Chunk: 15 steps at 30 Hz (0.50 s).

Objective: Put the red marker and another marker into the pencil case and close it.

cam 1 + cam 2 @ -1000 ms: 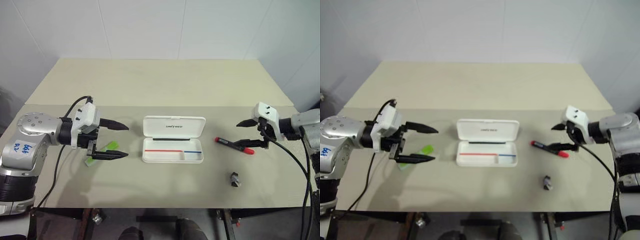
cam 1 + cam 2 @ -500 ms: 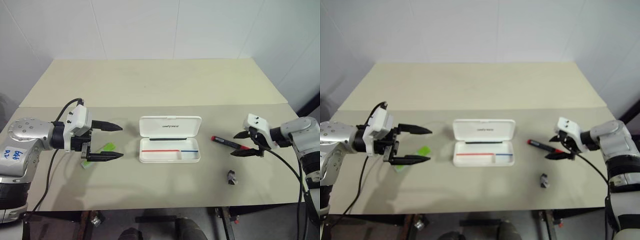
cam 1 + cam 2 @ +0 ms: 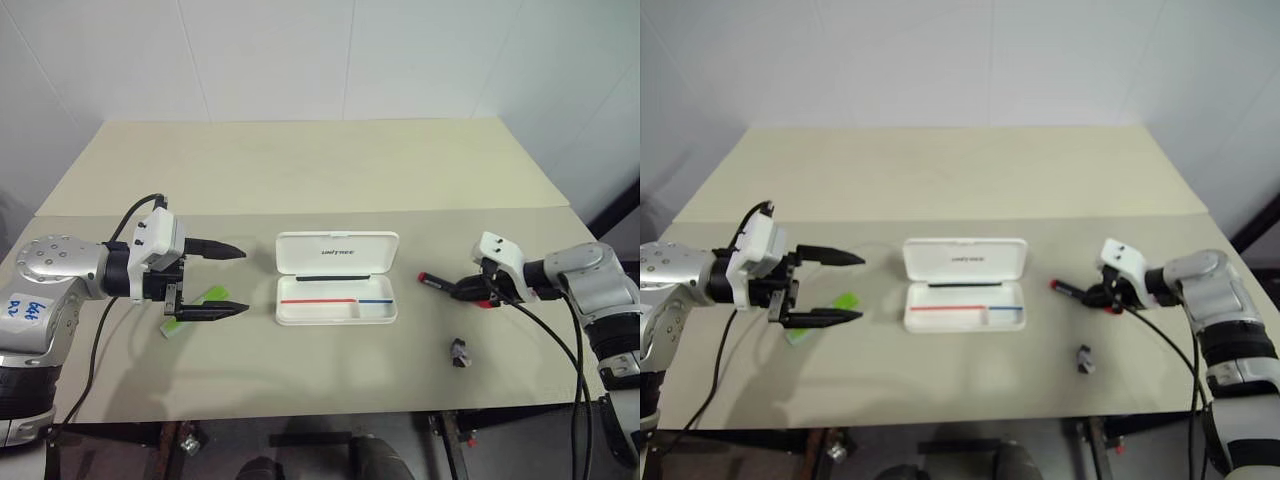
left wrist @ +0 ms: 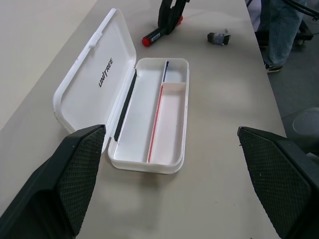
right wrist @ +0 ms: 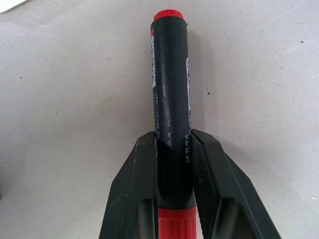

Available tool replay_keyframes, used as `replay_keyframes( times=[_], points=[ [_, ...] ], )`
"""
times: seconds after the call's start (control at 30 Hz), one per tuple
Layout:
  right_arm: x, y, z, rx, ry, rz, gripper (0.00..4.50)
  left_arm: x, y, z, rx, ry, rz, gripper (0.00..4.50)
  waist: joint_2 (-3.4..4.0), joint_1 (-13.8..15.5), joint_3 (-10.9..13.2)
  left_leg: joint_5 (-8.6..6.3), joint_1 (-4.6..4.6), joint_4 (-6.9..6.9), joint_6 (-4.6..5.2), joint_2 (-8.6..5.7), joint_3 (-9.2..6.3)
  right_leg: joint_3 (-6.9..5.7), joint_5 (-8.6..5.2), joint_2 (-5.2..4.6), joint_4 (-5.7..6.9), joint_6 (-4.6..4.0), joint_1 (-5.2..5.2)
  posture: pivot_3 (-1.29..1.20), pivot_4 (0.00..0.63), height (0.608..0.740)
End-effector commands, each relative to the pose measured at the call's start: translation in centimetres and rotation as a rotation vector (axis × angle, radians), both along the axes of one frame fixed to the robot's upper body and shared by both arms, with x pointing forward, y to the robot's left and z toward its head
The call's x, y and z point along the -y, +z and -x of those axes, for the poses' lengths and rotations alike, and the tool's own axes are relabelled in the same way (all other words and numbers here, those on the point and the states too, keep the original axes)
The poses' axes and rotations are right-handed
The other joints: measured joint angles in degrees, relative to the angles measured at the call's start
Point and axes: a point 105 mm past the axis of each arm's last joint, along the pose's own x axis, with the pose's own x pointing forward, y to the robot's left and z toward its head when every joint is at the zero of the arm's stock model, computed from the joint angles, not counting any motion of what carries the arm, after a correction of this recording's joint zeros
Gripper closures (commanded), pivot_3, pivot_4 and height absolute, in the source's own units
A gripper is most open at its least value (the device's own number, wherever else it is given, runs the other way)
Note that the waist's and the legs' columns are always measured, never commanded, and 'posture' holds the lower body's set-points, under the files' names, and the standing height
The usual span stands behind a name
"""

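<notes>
At centre frame the pencil case [image 3: 337, 277] lies open to take pens, while at right the right gripper [image 3: 472, 292] is clamped on the red marker [image 3: 446, 285] on the table [image 3: 320, 180] for lifting, and at left the left gripper [image 3: 238, 281] stands spread above the green highlighter [image 3: 205, 297].

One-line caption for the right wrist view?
Right pincer shut on the slim red-and-black marker lying on the beige tabletop.

A beige table [image 3: 320, 170] carries an open white pencil case [image 3: 337, 291], a green highlighter [image 3: 196, 307] to its left, a red marker [image 3: 450, 289] and small dark object [image 3: 460, 352] to its right.
</notes>
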Motion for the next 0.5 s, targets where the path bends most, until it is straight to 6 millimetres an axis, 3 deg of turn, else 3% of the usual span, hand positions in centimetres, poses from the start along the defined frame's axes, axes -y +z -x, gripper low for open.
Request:
replay_keyframes(
  times=[0.03,0.13,0.3,0.37,0.5],
  points=[
    [-0.1,0.3,-0.3,0.024,-0.012,-0.001,3.93,0.3,0.8,0.3,0.031,-0.034,0.007,0.00,0.00,-0.2,0.0,0.00,0.00,0.00,0.00,0.00,0.00,0.00,0.00,0.00,0.00,0.00,0.00,0.00,0.150,0.740],
    [-0.2,1.5,-0.5,0.062,0.012,-0.005,3.93,0.5,0.6,0.2,0.028,-0.045,0.008,0.00,0.00,-0.5,0.0,0.01,-0.01,0.00,0.00,0.00,0.00,0.00,0.00,-0.02,0.00,0.00,0.00,0.00,0.150,0.740],
    [-1.0,5.7,0.4,0.133,0.151,0.006,3.93,0.0,0.2,-0.2,0.027,-0.035,-0.003,0.00,0.16,-0.7,0.1,0.00,-0.07,-0.02,0.01,0.01,-0.01,0.00,0.00,-0.02,-0.01,0.00,-0.05,0.00,0.150,0.740],
    [-2.4,7.2,0.9,0.159,0.210,0.000,3.93,-0.3,0.0,-0.4,0.031,-0.026,-0.007,0.00,0.16,-0.7,0.1,0.00,-0.10,-0.05,0.01,0.03,-0.02,-0.01,0.00,-0.02,0.01,0.00,-0.07,0.00,0.150,0.740],
    [-5.6,8.2,2.1,0.178,0.307,-0.018,3.93,-0.9,-0.8,-0.6,0.030,-0.016,-0.033,0.00,0.16,-0.7,0.1,-0.01,-0.11,-0.07,0.01,0.08,-0.06,-0.04,0.00,0.00,0.05,0.00,-0.07,0.00,0.150,0.740]
  ],
)
